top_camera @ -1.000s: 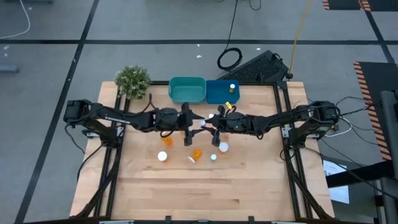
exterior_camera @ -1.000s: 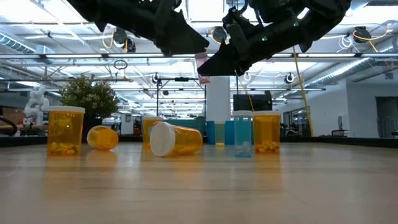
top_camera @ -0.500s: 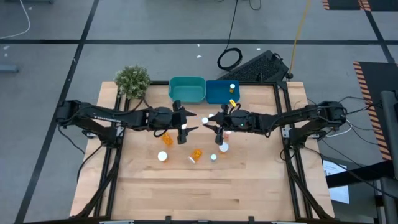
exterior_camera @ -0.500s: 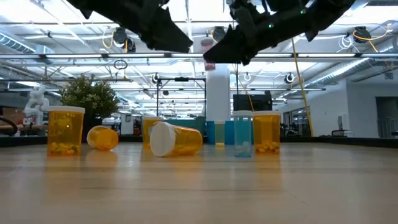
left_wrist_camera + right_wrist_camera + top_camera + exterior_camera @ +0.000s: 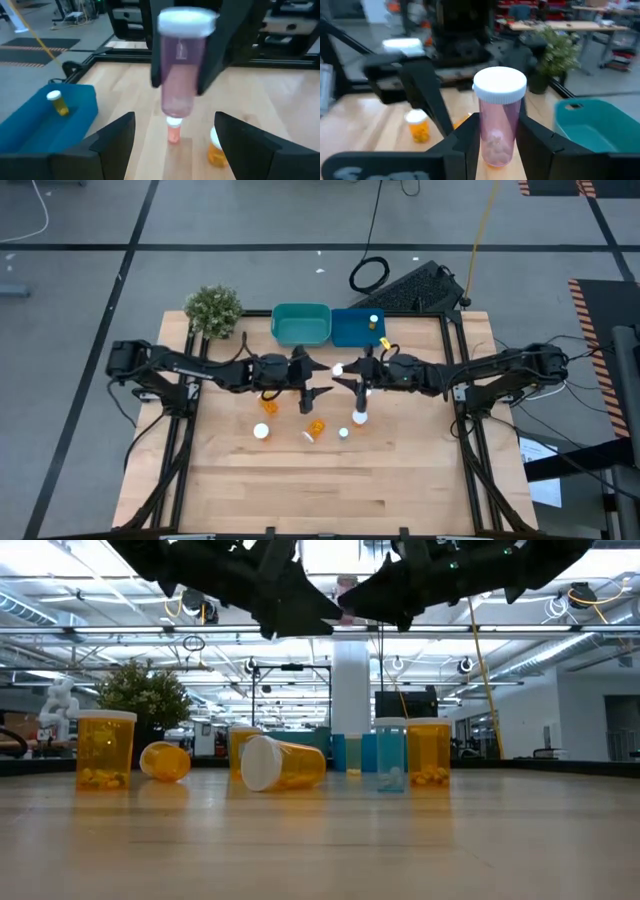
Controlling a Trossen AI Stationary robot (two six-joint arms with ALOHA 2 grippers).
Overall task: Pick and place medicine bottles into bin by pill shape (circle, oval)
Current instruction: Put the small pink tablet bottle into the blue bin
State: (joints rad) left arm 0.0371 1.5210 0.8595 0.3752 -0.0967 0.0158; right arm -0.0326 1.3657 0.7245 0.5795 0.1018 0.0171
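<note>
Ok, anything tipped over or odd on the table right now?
Yes: two orange medicine bottles lie on their sides on the table, one with its white cap facing the low camera, another beside it. The rest stand upright.

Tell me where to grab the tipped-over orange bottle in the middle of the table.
Grip the tipped bottle across its orange body, behind the white cap, coming straight down: it lies on its side, flanks free. Use the open left tool; the right tool holds the pink bottle.
</note>
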